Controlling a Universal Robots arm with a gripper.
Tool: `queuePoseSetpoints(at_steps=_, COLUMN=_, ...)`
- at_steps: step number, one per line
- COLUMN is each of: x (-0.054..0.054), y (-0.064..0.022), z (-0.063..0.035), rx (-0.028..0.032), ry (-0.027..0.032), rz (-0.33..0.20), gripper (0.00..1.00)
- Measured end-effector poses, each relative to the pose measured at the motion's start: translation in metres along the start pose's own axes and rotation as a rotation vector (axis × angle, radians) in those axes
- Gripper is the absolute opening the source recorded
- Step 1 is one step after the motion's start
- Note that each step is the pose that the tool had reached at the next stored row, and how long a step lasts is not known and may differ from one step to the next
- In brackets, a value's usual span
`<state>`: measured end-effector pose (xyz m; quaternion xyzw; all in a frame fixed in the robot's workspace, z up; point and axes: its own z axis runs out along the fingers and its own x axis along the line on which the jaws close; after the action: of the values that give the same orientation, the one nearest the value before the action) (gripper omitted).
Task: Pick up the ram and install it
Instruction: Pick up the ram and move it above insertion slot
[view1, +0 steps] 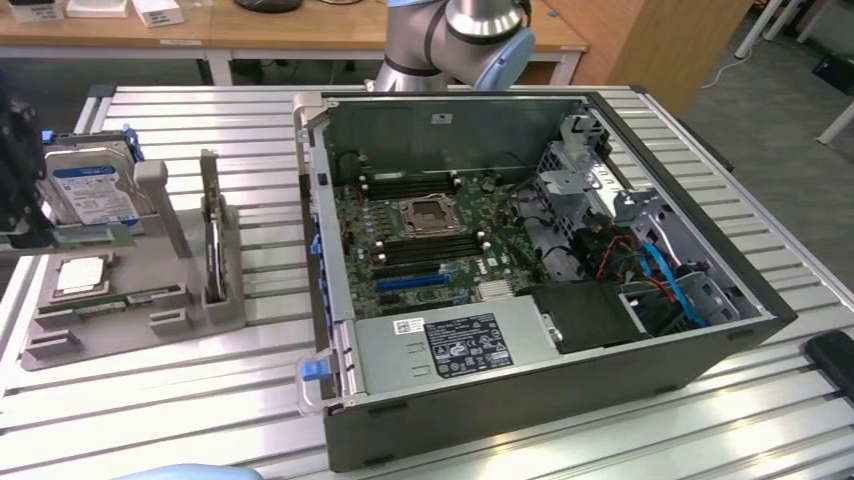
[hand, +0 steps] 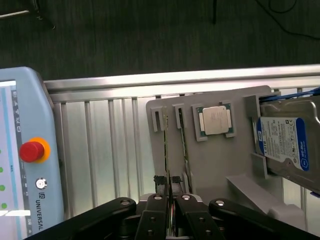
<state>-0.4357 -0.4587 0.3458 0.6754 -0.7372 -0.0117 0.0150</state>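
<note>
- Gripper (hand: 168, 181) fingertips stood almost together, clamped on the thin top edge of the ram (hand: 166, 150), above the grey holder tray (hand: 220, 165) at the exterior view's left.
- Just beside the ram, a second stick (hand: 183, 145) stood on edge in the next slot, the two close and parallel.
- Beyond that stick sat a square silver processor (hand: 216, 120) in its recess. Farther still, a hard drive (hand: 285, 142) with a blue-white label leaned against the tray's sloped rest.
- On the ram's other side lay bare slatted table (hand: 100, 150), then a teach pendant (hand: 30, 150) with a red stop button.
- At the exterior view's right, the open computer case (view1: 534, 390) lay on its side, motherboard (view1: 427, 240) facing up, well apart from the tray.
- The ram showed edge-on as a long, narrow greenish line running from the fingertips to a small grey bracket. It had left its slot.
</note>
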Motion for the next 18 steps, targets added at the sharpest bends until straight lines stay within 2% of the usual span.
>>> queuePoseSetpoints(at_steps=9, x=0.0, y=0.0009, z=-0.0238, rx=-0.0007, ry=-0.0006, rz=0.016, gripper=0.13)
queuePoseSetpoints(at_steps=15, x=0.0, y=0.0006, z=-0.0245, rx=-0.0009, ry=-0.0002, rz=0.017, gripper=0.13)
queuePoseSetpoints(at_steps=18, x=0.0, y=-0.0054, z=-0.0247, rx=-0.0009, ry=-0.0001, rz=0.017, gripper=0.13)
